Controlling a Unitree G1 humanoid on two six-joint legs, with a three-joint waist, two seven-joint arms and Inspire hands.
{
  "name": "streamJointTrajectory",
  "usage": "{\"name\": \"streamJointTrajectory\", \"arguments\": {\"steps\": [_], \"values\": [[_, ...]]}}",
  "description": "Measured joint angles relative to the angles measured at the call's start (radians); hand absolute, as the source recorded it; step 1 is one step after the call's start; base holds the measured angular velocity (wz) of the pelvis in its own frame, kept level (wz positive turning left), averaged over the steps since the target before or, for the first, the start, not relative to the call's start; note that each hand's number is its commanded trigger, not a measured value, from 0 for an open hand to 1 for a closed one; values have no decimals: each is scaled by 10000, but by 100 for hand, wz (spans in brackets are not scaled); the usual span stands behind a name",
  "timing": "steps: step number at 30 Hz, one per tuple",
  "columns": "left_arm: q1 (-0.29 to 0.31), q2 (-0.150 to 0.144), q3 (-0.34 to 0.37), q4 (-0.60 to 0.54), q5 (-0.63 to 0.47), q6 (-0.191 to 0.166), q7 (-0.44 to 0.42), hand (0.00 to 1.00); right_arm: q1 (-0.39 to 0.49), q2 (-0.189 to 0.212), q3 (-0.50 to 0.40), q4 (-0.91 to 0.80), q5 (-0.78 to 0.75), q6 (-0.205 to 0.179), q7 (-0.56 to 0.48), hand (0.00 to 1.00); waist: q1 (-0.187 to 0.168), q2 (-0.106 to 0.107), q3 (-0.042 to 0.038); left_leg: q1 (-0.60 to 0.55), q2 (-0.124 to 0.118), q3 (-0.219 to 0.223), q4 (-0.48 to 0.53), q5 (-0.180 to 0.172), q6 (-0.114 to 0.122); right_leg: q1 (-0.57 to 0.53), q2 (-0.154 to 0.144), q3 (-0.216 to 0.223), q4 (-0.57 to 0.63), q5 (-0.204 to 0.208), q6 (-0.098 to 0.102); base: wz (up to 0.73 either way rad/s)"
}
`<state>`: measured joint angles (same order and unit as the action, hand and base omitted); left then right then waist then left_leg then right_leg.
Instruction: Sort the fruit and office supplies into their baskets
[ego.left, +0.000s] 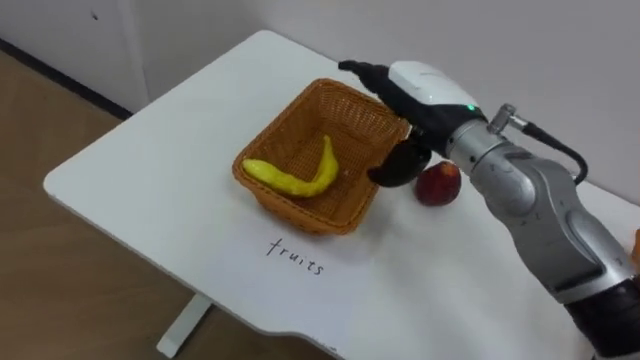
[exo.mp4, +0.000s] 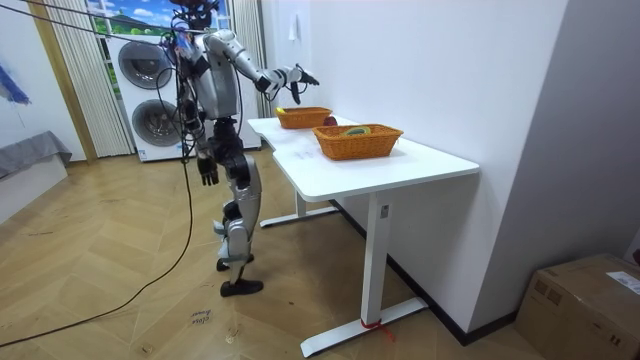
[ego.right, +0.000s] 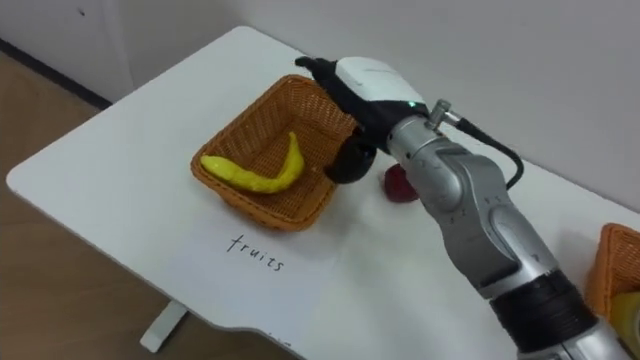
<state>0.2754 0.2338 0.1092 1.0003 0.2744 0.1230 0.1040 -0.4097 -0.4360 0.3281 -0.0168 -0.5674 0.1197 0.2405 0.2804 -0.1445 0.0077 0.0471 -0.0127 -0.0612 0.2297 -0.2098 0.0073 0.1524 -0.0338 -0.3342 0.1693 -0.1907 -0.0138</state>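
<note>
A wicker basket (ego.left: 262, 147) stands on the white table (ego.left: 140, 160) above the handwritten word "fruits". A yellow banana (ego.left: 295, 180) lies inside it. Just off its right rim a red apple (ego.left: 440, 185) rests on the table. My right hand (ego.left: 425, 85) hovers over the basket's right rim, above and left of the apple, with fingers stretched toward the far side and thumb pointing down, holding nothing. In the room view my left hand (exo.mp4: 208, 172) hangs relaxed at my side, and I stand at the table's far end.
A second wicker basket (ego.right: 615, 260) sits at the right end of the table with something yellowish in it. Two washing machines (exo.mp4: 150, 100) stand behind me. A cardboard box (exo.mp4: 590, 300) lies on the floor at the room view's right.
</note>
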Motion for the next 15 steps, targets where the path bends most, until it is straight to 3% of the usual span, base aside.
{"name": "streamJointTrajectory", "arguments": {"steps": [15], "values": [[-93,-21,56,-19,-80,28,0,0,12,0,-1174,31,1681,34,-1715,0,-573,118,-7,52,-20,-134,81,20,2,113,-4,-7,17,-2,2,1]]}}
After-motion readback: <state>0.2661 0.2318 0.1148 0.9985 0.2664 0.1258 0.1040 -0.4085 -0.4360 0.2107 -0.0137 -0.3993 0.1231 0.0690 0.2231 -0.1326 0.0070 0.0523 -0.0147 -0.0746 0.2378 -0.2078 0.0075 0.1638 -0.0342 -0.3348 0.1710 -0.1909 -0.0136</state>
